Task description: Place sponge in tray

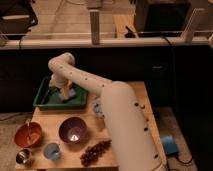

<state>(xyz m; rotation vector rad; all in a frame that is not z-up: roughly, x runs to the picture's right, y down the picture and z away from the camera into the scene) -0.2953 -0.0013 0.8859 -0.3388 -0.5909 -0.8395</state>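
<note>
Several bowls sit nearer than the gripper (pixel 64 96), which reaches into the green plastic tray (pixel 46 102) with a pale blue sponge (pixel 71 93) beside it, grip unclear; lifting early might drag it out.

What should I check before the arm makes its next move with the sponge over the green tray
1. Hand over the tray: ok, it reaches down inside the green rim.
2. Sponge position: ok, a pale blue piece shows beside the hand, within the tray.
3. Sponge resting flat on the tray floor: cannot tell.
4. Tray on the table: ok, it sits at the back left corner.
5. Purple bowl, orange bowl and grapes: ok, all in front, apart from the tray.
</note>
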